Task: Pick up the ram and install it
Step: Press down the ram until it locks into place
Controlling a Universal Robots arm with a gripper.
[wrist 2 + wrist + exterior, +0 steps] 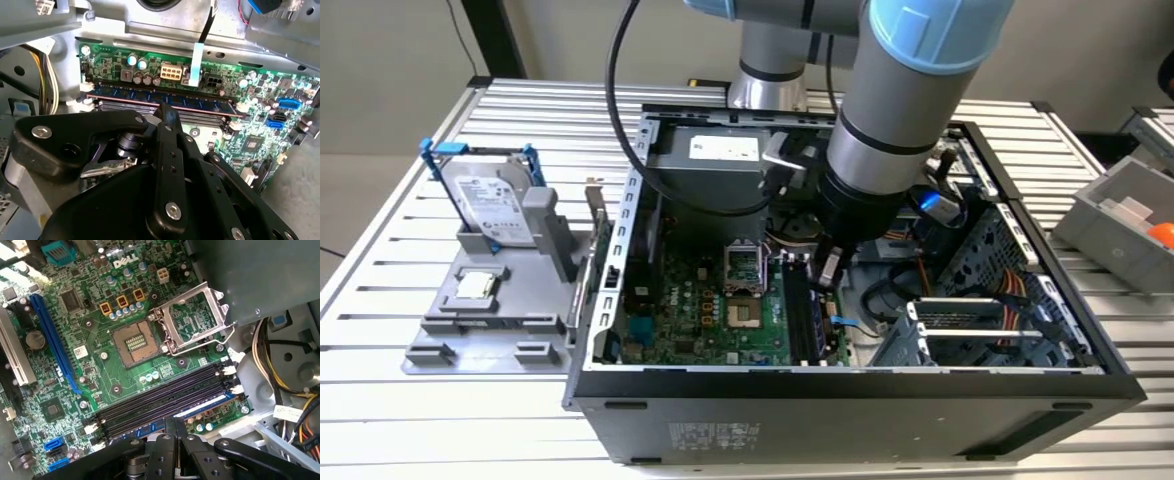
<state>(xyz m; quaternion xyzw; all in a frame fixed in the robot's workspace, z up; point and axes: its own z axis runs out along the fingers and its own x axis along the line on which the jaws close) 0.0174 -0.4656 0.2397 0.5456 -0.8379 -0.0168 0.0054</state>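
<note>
Presently one arm reaches down into one open computer case [854,385] on a slatted metal table [400,400]. Its gripper [827,268] sits over the memory slots of the green motherboard [700,310], near case centre. Fingers closed, pressing down on the ram [165,97], a bluish stick lying along the outermost slot; in the second wrist view the fingertip [167,114] touches its top edge at mid-length. First wrist view: four long black slots [165,400] side by side, the ram [207,407] in the one nearest the gripper [172,427]. One CPU socket [137,342], its metal frame hinged open.

Outside the case, at 9 o'clock: one grey holder [494,320] carrying one silver hard drive [494,205] in a blue frame and one small square chip [475,285]. One grey bin [1121,215] at 3 o'clock. Plain wall behind.
</note>
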